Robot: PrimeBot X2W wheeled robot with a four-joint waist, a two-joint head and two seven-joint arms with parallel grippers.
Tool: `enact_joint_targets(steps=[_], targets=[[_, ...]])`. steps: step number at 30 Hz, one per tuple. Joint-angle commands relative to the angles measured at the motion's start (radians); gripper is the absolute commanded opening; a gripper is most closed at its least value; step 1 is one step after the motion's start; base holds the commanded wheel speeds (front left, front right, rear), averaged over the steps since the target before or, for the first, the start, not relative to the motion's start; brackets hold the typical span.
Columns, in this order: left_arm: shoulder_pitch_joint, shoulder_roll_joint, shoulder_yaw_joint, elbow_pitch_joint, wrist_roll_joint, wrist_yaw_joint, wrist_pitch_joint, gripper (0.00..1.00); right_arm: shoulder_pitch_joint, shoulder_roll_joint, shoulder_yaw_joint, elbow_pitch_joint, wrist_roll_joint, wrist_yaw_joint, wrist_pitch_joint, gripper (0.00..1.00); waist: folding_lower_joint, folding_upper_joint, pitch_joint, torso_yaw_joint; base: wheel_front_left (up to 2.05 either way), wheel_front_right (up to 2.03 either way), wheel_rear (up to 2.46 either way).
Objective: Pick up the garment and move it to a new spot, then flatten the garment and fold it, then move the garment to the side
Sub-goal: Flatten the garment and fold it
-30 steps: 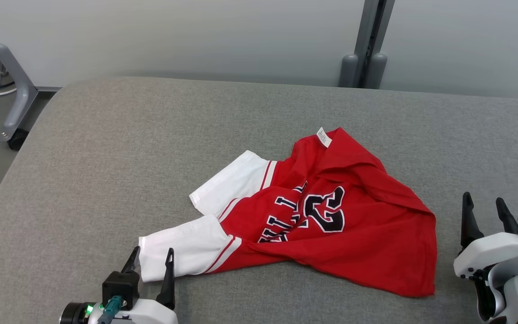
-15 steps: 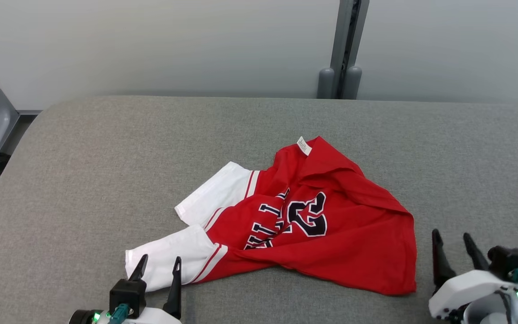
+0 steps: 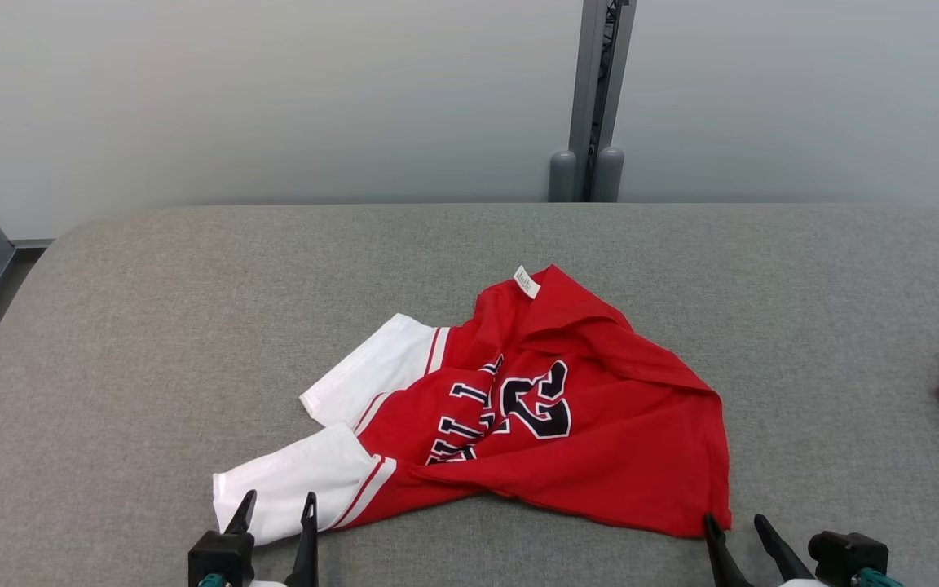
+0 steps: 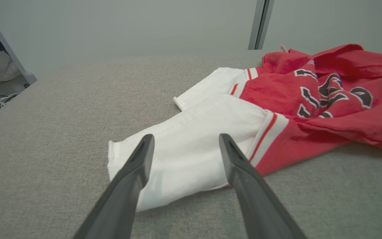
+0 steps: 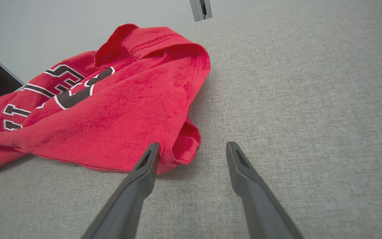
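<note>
Left claw (image 3: 279, 494), fingers spread and empty, points at the white sleeve (image 3: 298, 481) of the garment (image 3: 600, 424), just ahead. Right claw (image 3: 734, 518), likewise spread and empty, sits beside the garment's red hem corner (image 3: 714, 509). The garment lies crumpled on the grey tabletop (image 3: 192, 326), its long axis running from claw to claw.

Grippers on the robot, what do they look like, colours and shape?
The left gripper and the right gripper each have two long, dark grey fingers that taper to pointed tips. Each has a black block at its base, with a teal connector.
</note>
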Motion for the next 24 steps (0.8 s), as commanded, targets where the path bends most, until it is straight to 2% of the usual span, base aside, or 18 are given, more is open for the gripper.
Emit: enact_joint_targets(steps=[1, 8, 9, 10, 11, 17, 24], targets=[[0.004, 0.004, 0.005, -0.001, -0.008, 0.002, -0.001, 1.0, 0.004, -0.007, 0.005, 0.009, 0.007, 0.0, -0.005, 1.0, 0.0, 0.0, 0.0, -0.001, 0.0, 0.0, 0.0], [-0.003, 0.004, -0.01, -0.005, -0.012, 0.0, -0.001, 1.0, -0.038, -0.007, 0.029, 0.062, 0.048, 0.0, -0.005, 1.0, 0.0, 0.0, 0.019, 0.013, 0.0, 0.0, 0.0], [-0.006, 0.004, -0.011, -0.007, -0.011, 0.0, -0.001, 1.0, -0.046, -0.007, 0.029, 0.067, 0.055, 0.0, -0.005, 0.82, 0.0, 0.0, 0.022, 0.016, 0.0, 0.0, 0.0], [-0.009, 0.004, -0.011, -0.008, -0.01, 0.0, -0.001, 1.0, -0.054, -0.007, 0.027, 0.07, 0.056, 0.0, -0.005, 0.47, 0.0, 0.0, 0.026, 0.02, 0.0, 0.0, 0.0], [-0.011, 0.004, -0.01, -0.01, -0.008, -0.001, -0.001, 1.0, -0.061, -0.007, 0.025, 0.073, 0.058, 0.0, -0.005, 0.0, 0.0, 0.0, 0.03, 0.023, 0.0, 0.0, 0.0], [-0.016, 0.004, -0.001, -0.016, -0.005, -0.002, -0.001, 1.0, -0.087, -0.008, -0.047, 0.058, 0.035, 0.0, -0.005, 0.0, 0.0, 0.0, 0.043, 0.031, 0.0, 0.0, 0.0], [-0.005, 0.004, -0.004, -0.01, -0.015, -0.002, -0.001, 1.0, -0.109, -0.013, -0.217, 0.029, -0.072, 0.0, -0.005, 0.0, 0.0, 0.0, 0.027, 0.022, 0.0, 0.0, 0.0]])
